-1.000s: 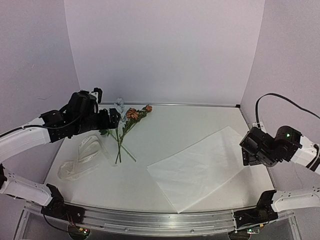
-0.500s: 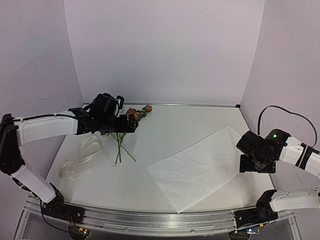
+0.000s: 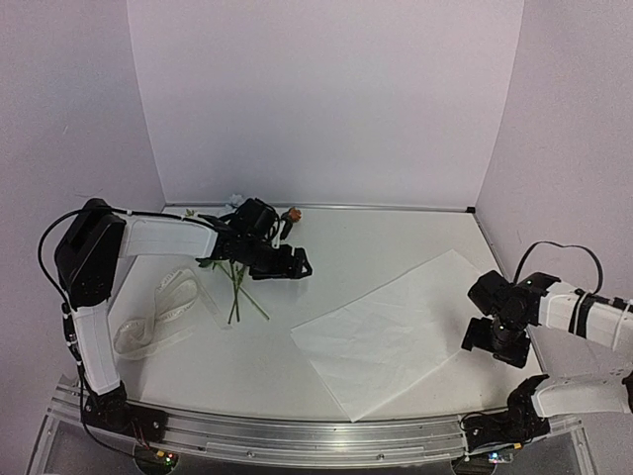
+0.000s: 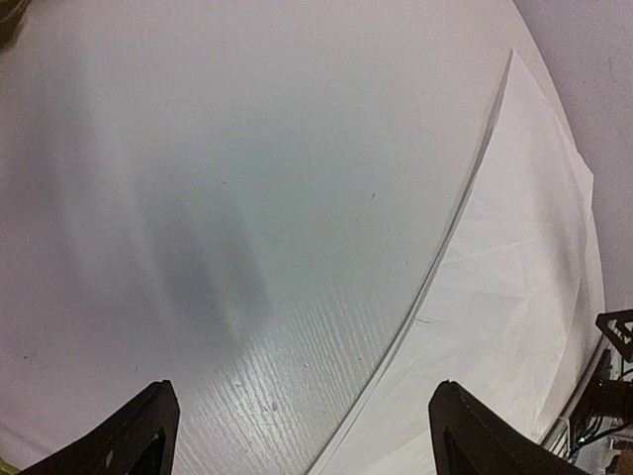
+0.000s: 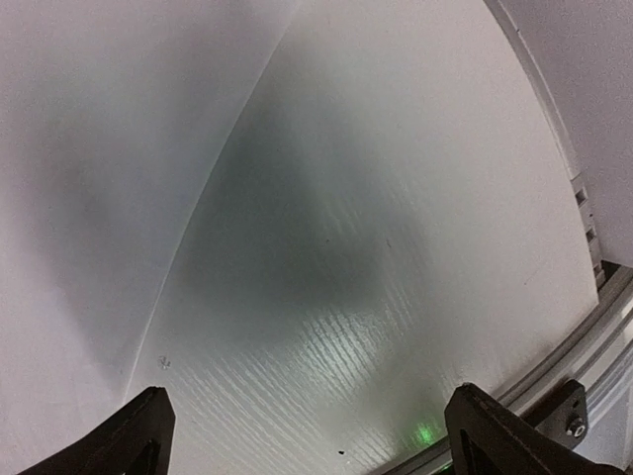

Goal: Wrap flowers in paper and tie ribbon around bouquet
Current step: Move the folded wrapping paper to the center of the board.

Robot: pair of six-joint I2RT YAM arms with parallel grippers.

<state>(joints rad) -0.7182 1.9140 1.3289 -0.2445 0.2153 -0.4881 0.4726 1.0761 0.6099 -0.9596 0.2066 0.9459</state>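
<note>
The flowers (image 3: 237, 282) lie at the back left of the table, thin green stems pointing toward me, with an orange bloom (image 3: 293, 213) behind the arm. My left arm reaches across them, partly hiding the blooms. The left gripper (image 3: 298, 264) is open and holds nothing, just right of the flowers; in the left wrist view this gripper (image 4: 307, 445) hovers over bare table beside the paper (image 4: 524, 297). The paper (image 3: 396, 332) lies flat at centre right. My right gripper (image 3: 487, 336) is open and low by the paper's right edge. The right wrist view shows the right gripper (image 5: 316, 445) with nothing in it, and the paper (image 5: 89, 198) to its left. The ribbon (image 3: 163, 312) lies looped at the left.
An aluminium rail (image 3: 297, 435) runs along the table's front edge and shows again as a rail (image 5: 584, 366) in the right wrist view. Pale walls close in the back and both sides. A black cable (image 3: 559, 252) loops above the right arm.
My left arm has swung right, from left of the flowers to across them, with its gripper now past the stems. My right arm has dropped lower and moved nearer the front, beside the paper's right edge.
</note>
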